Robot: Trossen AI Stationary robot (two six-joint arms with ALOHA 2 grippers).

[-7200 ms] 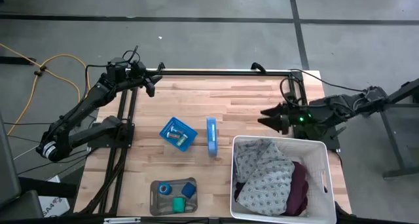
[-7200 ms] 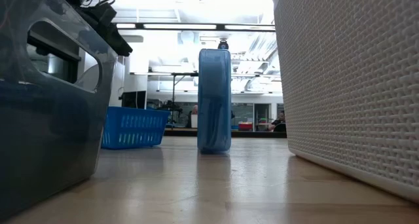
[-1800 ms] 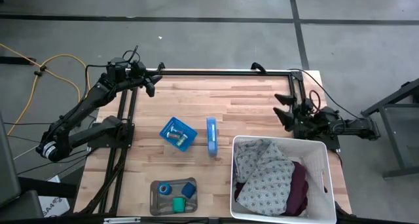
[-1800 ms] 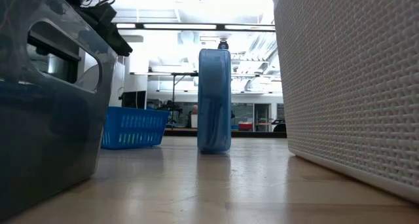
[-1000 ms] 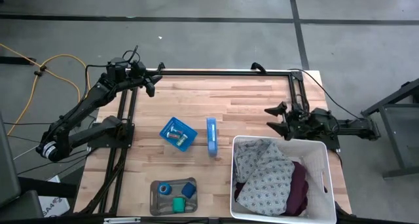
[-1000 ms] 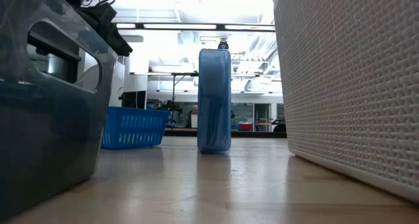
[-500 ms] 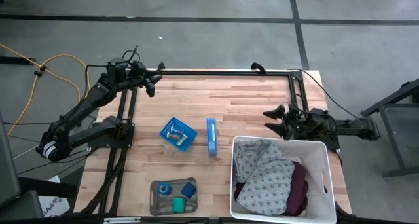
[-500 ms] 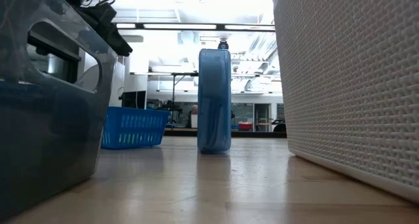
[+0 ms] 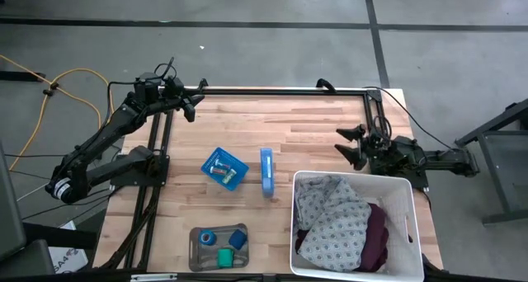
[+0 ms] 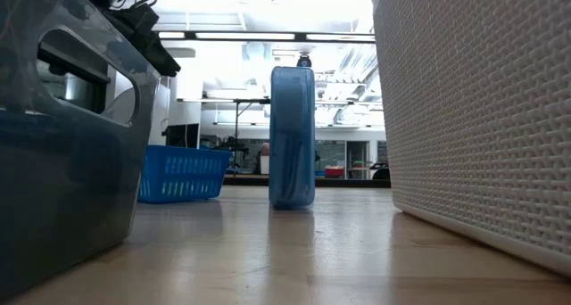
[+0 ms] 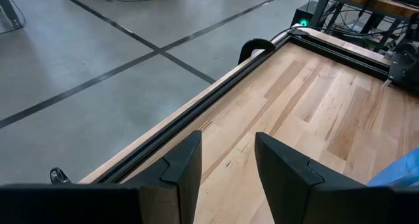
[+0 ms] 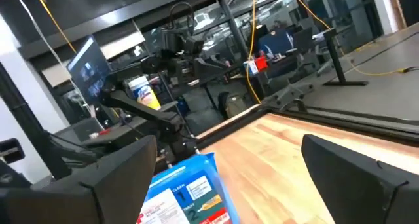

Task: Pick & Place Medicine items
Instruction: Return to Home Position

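- High view: the left gripper (image 9: 191, 105) hangs over the wooden table (image 9: 305, 125) at its 10 o'clock corner. How far its fingers are parted cannot be told from here.
- The right gripper (image 9: 353, 147) sits over the table's 3 o'clock edge, near the far rim of the white woven bin (image 9: 353, 180). Its fingers are spread wide and grip nothing.
- At the table's 7 o'clock, a clear grey plastic tray (image 9: 198, 257) holds the blue tape-like roll (image 9: 207, 237), the green roll (image 9: 223, 256) and the small blue block (image 9: 238, 238).
- A small blue mesh basket (image 9: 235, 159) near the centre holds small pale pieces (image 9: 219, 170), too small to tell apart. A flat blue box (image 9: 266, 171) stands on edge just beside the basket, at its 3 o'clock.
- The bin, at 5 o'clock, holds a patterned cloth (image 9: 330, 216) over a dark purple cloth (image 9: 376, 232).
- Low view: the box stands upright between the tray's grey wall and the bin's woven wall, touching neither. The basket shows farther back.
- Left wrist view: the two dark fingers stand moderately apart over bare wood, with nothing between them.
- Right wrist view: the fingers are spread very wide and hold nothing. The box's printed face shows well ahead of them.
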